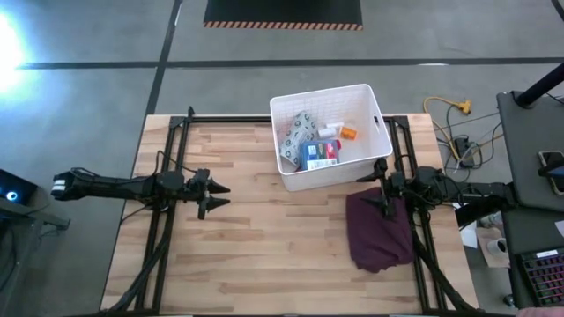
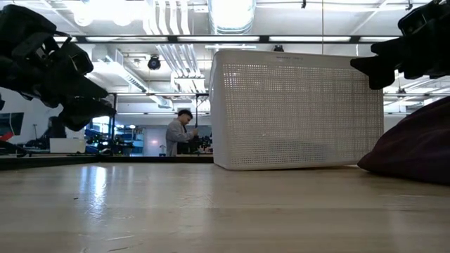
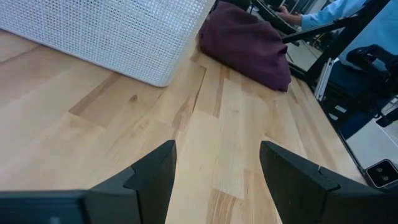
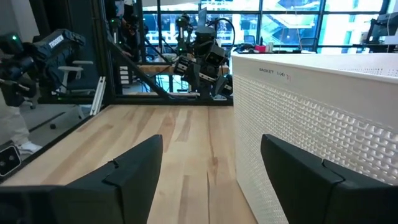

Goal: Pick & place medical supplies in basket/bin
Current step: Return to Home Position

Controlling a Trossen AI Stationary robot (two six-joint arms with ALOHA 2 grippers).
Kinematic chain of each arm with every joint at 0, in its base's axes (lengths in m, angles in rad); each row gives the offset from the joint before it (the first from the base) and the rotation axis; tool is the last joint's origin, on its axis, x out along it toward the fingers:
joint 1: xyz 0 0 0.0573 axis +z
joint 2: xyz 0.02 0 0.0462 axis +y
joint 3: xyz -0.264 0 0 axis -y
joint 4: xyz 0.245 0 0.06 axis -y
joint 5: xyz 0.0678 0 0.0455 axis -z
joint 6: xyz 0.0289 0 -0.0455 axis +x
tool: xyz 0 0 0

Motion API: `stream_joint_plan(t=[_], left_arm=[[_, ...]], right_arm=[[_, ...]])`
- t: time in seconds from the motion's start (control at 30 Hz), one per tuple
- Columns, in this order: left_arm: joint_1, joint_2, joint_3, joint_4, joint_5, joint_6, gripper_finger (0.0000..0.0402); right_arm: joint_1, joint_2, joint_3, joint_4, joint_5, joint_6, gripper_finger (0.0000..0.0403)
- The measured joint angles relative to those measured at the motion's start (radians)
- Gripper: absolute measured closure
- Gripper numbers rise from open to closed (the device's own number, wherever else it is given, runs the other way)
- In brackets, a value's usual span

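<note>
The white bin stands at the table's far middle, also in the low view. Inside it lie the grey-green dotted pouch, the blue first-aid box, an orange pill bottle and a small white bottle. My left gripper hovers open over the table's left half, well left of the bin. My right gripper hovers open just beside the bin's near right corner, above the maroon cloth. Neither holds anything.
The dark maroon cloth lies bunched on the table's right side, near the bin. Bare wooden table spreads across the near and left parts. Black arm frames run along both sides. A person stands far off in the room.
</note>
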Motion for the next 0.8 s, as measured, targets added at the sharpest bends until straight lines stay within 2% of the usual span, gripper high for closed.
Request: stream_joint_plan(t=[0.5,0.8], left_arm=[[0.000,0.000,0.000,0.000,0.000,0.000,0.0186],[0.000,0.000,0.000,0.000,0.000,0.000,0.0186]], right_arm=[[0.000,0.000,0.000,0.001,0.000,0.008,0.0149],[0.000,0.000,0.000,0.002,0.000,0.018,0.0141]])
